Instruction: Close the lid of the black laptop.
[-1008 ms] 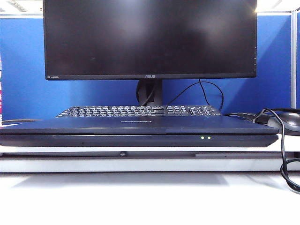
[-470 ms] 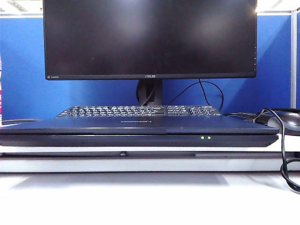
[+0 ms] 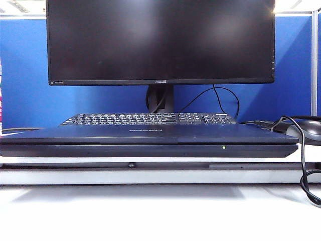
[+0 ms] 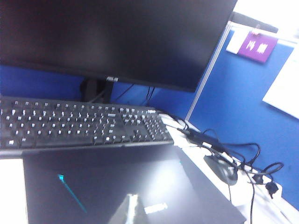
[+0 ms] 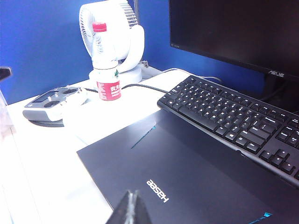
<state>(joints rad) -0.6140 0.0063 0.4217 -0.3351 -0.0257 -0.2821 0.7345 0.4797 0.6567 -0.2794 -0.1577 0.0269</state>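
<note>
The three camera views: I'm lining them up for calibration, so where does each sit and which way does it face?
Exterior view: low at the table's front, facing the closed black laptop, the black desktop keyboard and the black ASUS monitor; no arm shows.
Left wrist view: above the matte lid, facing the monitor; the left tool shows blurred at the edge.
Right wrist view: above the lid's other side, facing a white fan and a clear bottle; the right tool shows.
All share lid, keyboard, monitor.
</note>
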